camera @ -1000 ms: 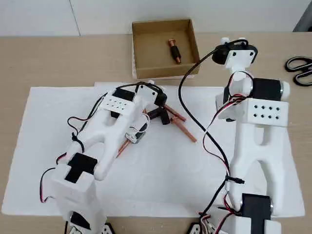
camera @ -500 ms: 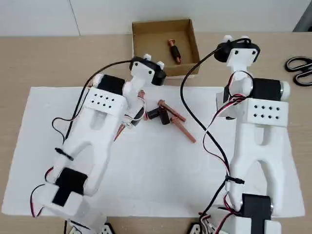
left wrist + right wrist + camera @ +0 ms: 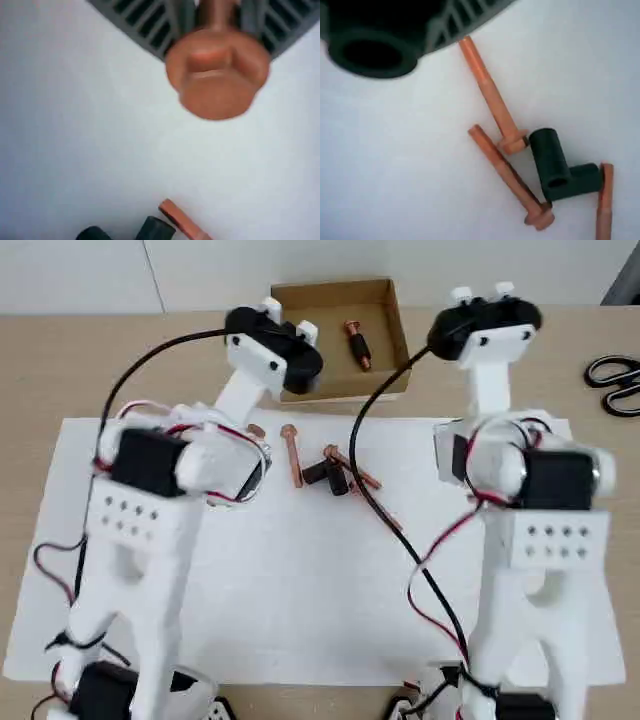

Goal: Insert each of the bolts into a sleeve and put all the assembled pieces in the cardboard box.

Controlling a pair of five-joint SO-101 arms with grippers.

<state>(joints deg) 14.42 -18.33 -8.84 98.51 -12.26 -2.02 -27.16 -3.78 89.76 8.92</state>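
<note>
Bolt and sleeve held, arms well apart.
The left tool [image 3: 216, 12] grips a bolt [image 3: 217, 75] by its stem; the right tool [image 3: 420, 20] grips a black sleeve [image 3: 370, 69]. Between them, loose bolts [image 3: 355, 470] lie on the desk [image 3: 100, 360].

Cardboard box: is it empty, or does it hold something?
Not empty. In the high view, one assembled piece, a copper bolt through a black sleeve, lies on the floor of the cardboard box.

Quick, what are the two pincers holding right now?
Left pincer: closed on a bolt.
Right pincer: closed on a black sleeve.
</note>
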